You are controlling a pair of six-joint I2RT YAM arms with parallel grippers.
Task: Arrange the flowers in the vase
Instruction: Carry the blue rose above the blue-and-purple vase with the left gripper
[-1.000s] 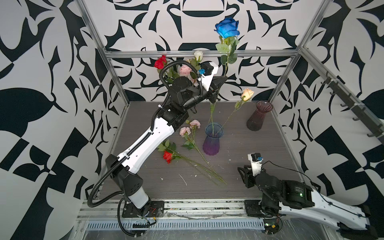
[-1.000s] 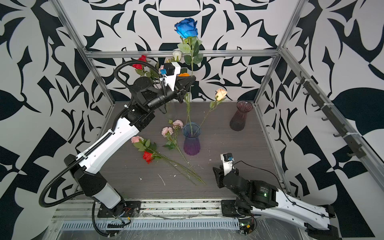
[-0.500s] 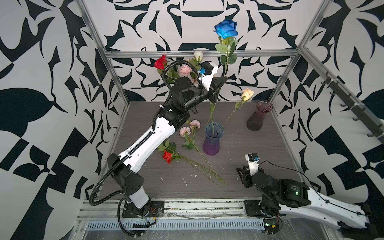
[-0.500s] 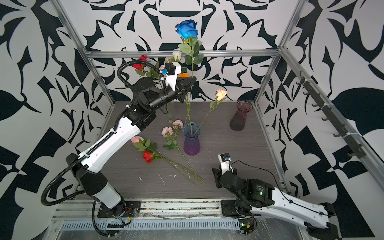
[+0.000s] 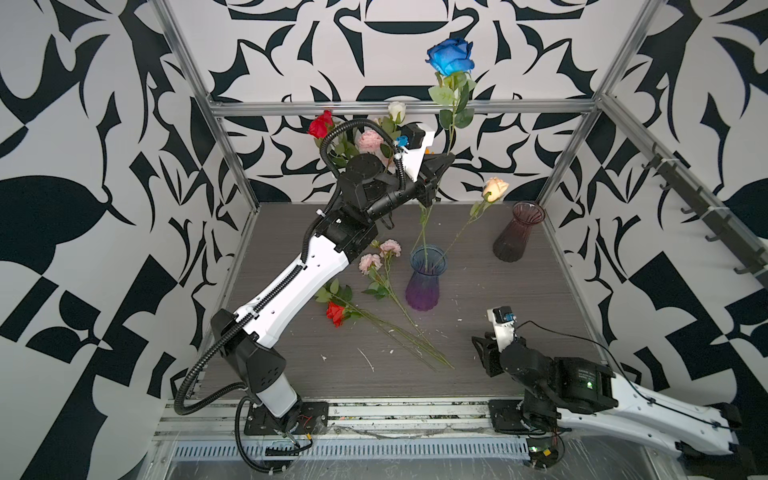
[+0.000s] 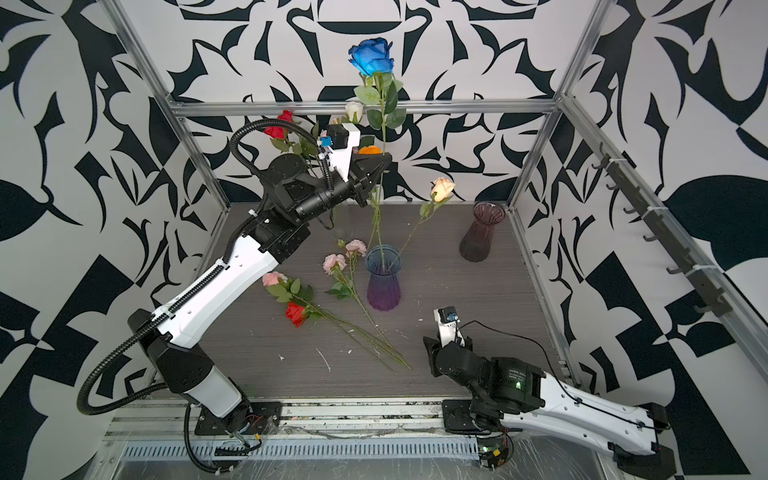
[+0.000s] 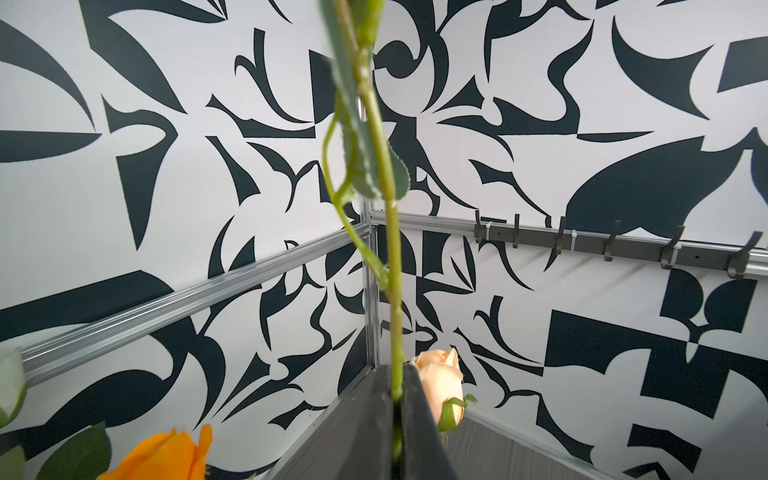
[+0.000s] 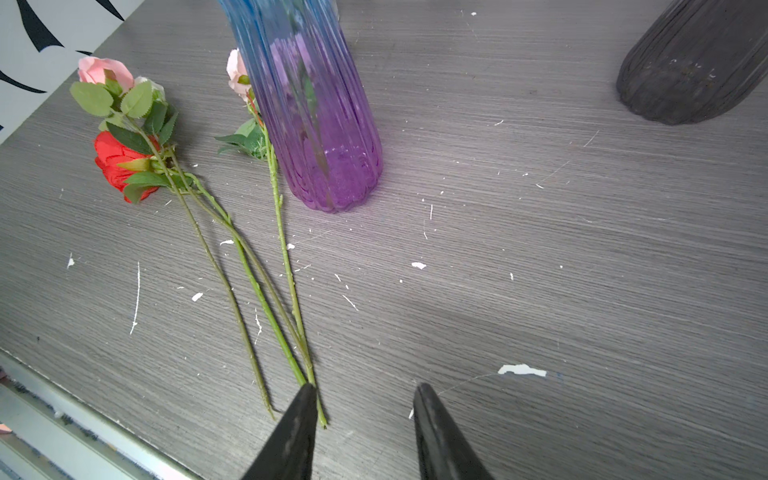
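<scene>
My left gripper (image 5: pixel 432 176) (image 7: pixel 397 384) is raised high over the blue-to-purple glass vase (image 5: pixel 426 278) (image 8: pixel 316 124) and is shut on the stem of a blue rose (image 5: pixel 451 56) (image 6: pixel 372 56). That stem hangs down into the vase mouth. A peach rose (image 5: pixel 494 189) (image 7: pixel 440 382) stands in the vase, leaning right. On the table left of the vase lie a red rose (image 5: pixel 334 312) (image 8: pixel 118 164), a pink rose (image 6: pixel 272 277) and ruffled pink blooms (image 5: pixel 370 262). My right gripper (image 5: pixel 484 347) (image 8: pixel 363 386) is open, low over the table beside their stem ends.
A dark maroon vase (image 5: pixel 519 232) stands at the back right. Behind the left arm another bunch stands upright: a red rose (image 5: pixel 321 124), a white one (image 5: pixel 397 110), a pink one (image 5: pixel 370 140) and an orange one (image 6: pixel 370 149). Metal frame rails and patterned walls enclose the table.
My right gripper has hardly moved. The left arm with the blue rose has hardly moved.
</scene>
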